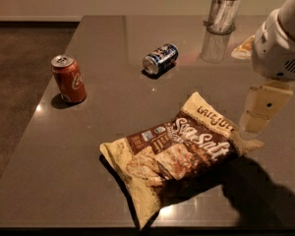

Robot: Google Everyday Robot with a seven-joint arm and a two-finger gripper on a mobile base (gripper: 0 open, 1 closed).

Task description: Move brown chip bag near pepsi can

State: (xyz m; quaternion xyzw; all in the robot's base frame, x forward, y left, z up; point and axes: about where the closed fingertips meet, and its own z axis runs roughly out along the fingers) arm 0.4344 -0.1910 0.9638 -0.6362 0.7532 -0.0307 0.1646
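The brown chip bag lies flat on the dark table, front centre, with its "Sea Salt" script facing up. The pepsi can lies on its side further back, roughly a bag's length from the bag. My gripper hangs from the white arm at the right. Its cream tip is still well above the bag's right end. It holds nothing that I can see.
A red-orange soda can stands upright at the left. A clear glass holder stands at the back right. The table's left edge borders dark carpet.
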